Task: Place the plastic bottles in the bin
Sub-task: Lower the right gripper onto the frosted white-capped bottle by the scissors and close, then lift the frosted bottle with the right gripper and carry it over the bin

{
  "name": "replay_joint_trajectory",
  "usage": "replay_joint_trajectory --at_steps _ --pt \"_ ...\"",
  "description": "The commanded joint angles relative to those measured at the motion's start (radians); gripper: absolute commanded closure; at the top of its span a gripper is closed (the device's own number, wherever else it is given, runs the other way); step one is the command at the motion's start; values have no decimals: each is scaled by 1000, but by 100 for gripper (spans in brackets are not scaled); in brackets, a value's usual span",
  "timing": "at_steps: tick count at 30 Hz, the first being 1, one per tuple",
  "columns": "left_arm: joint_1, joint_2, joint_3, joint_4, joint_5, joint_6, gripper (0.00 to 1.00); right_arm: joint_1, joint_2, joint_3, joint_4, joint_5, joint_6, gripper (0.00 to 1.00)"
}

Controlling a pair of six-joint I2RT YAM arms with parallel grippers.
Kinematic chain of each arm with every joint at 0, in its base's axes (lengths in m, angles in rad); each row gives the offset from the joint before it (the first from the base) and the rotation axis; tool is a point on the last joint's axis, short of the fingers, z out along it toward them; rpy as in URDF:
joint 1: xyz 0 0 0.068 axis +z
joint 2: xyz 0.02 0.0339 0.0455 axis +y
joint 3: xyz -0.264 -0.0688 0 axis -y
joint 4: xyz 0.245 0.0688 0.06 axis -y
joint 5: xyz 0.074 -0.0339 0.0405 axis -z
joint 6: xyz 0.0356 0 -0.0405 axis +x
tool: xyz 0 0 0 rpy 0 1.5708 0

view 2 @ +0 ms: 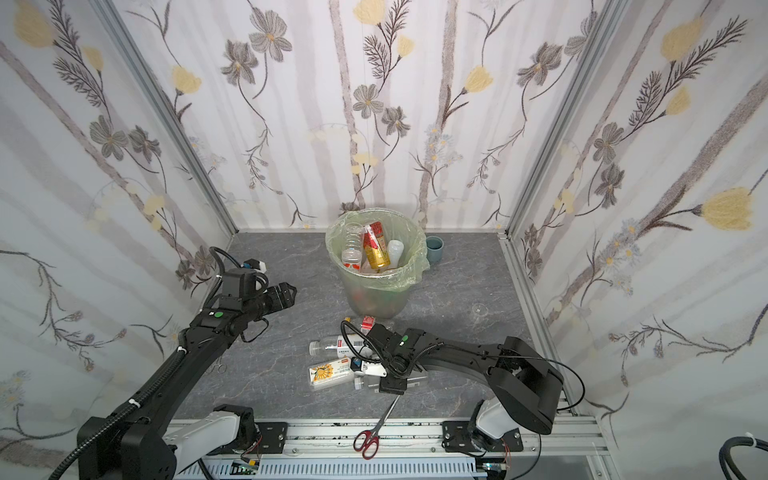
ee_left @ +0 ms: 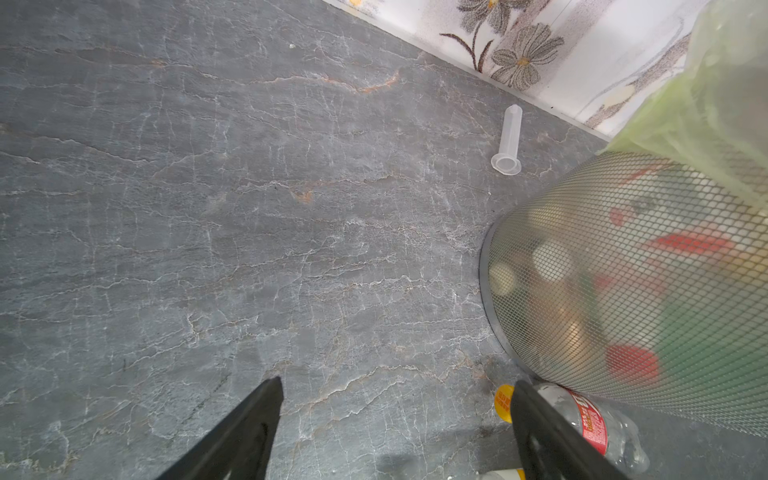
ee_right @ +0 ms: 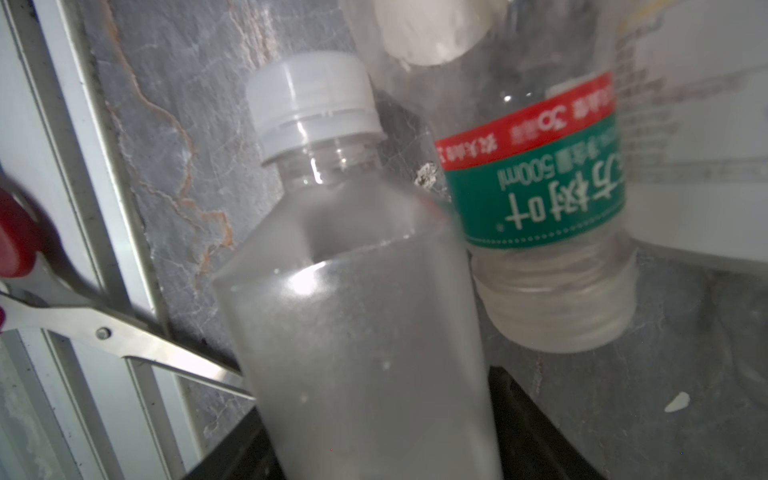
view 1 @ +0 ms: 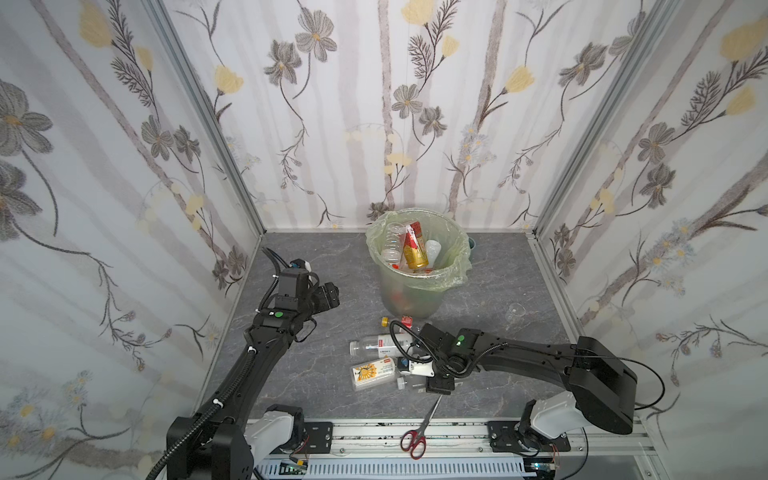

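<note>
Your right gripper straddles the white-capped bottle, cap pointing away; can't tell if it's pinching. Your left gripper's spread.

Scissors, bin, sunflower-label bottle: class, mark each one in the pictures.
scissors (ee_right: 103, 332), right wrist view, on the pivot screw.
bin (view 1: 409, 297), a top view, on its side wall.
sunflower-label bottle (view 1: 368, 371), a top view, on its label.

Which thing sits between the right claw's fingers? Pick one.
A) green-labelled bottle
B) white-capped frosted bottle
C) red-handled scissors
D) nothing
B: in the right wrist view the white-capped frosted bottle sits in the gap of the right claw.
</note>
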Motion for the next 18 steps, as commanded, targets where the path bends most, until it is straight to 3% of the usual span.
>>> replay_joint_trajectory --at_steps 1,10,18 --pt "2 1 0 32 -10 2 12 1 11 -2 38 37 15 33" --pt "4 3 1 35 -13 -1 12 -2 -92 -5 39 44 20 43" --pt "5 4 1 40 -13 -4 12 -16 -253 21 48 3 34 44"
